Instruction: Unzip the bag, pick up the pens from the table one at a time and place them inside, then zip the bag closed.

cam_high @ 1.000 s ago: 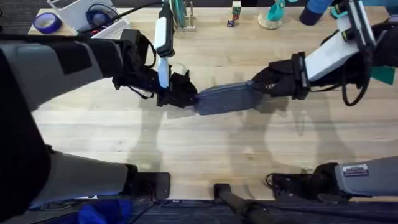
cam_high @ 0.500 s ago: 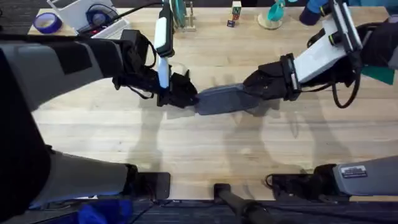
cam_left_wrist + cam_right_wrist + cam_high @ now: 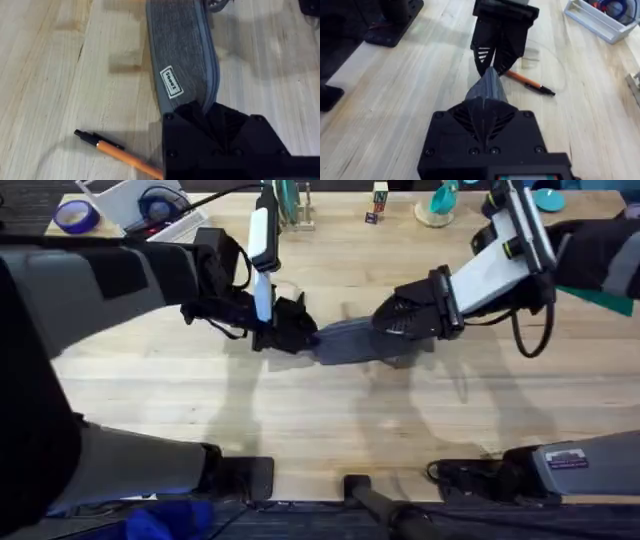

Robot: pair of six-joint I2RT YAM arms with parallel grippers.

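Grippers (image 3: 300,332) (image 3: 385,330) are both clamping oblong grey-blue fabric bag (image 3: 182,65), working its zipper; orange pen (image 3: 117,155) lying unpacked on maple table (image 3: 330,420).

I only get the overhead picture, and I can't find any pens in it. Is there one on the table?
Observer: Yes. The left wrist view has an orange pen with a black tip lying on the table beside the bag, not touching it.
Operator: Is the left claw really holding the bag, or just next to it?
Observer: Holding it. In the right wrist view the left end effector is pinched shut on the bag's very end.
Operator: Anything on the bag itself?
Observer: A small white label sits on its upward face, near that held end.
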